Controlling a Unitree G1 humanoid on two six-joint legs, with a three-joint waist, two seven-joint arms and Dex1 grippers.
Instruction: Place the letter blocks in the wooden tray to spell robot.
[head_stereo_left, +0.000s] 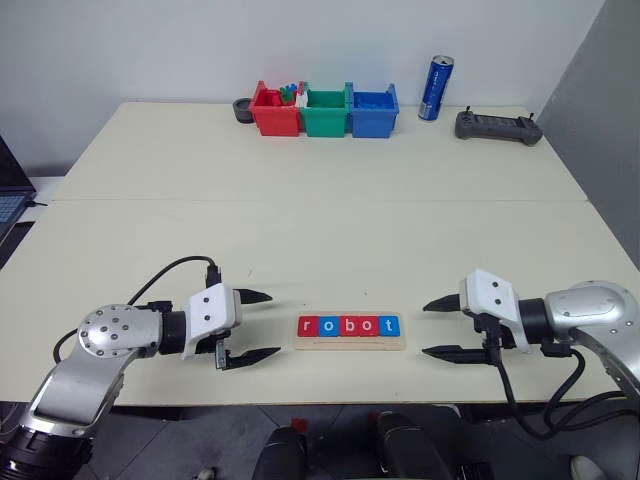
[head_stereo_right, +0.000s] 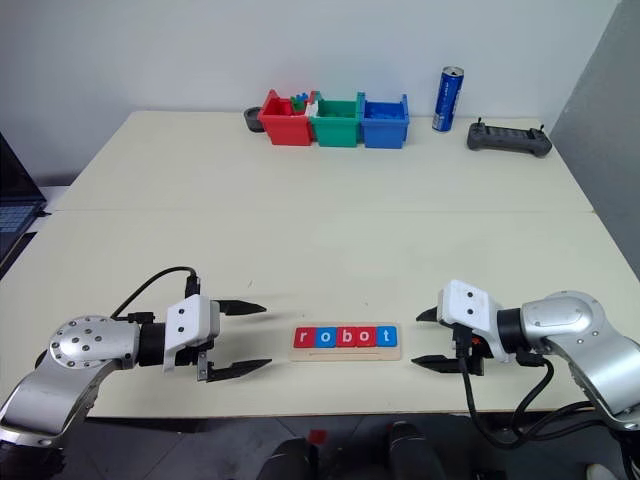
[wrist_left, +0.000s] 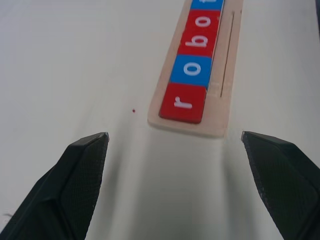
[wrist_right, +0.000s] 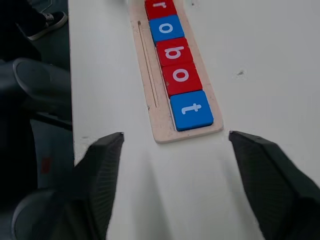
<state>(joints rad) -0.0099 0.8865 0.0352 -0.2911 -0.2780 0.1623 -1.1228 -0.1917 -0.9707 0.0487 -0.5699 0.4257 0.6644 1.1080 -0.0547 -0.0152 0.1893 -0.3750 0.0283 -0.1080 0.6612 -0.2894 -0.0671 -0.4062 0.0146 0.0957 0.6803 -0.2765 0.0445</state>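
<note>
On the pale surface (head_stereo_left: 320, 230), the left end effector (head_stereo_left: 250, 326) is seen wide open and empty, just left of the wooden tray (head_stereo_left: 350, 343). The five letter blocks (head_stereo_left: 349, 325) are seated in it, reading "robot" in white. The right end effector (head_stereo_left: 442, 328) is spread open, empty. The spelling appears finished; only withdrawal seems needed.

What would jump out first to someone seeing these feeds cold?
The long pale wooden tray at the table's near edge, holding five flat square red and blue letter blocks that read "robot". The left gripper and right gripper flank its two ends, both open and holding nothing. At the far edge stand red, green and blue plastic bins, a blue can and a dark handheld controller.
</note>
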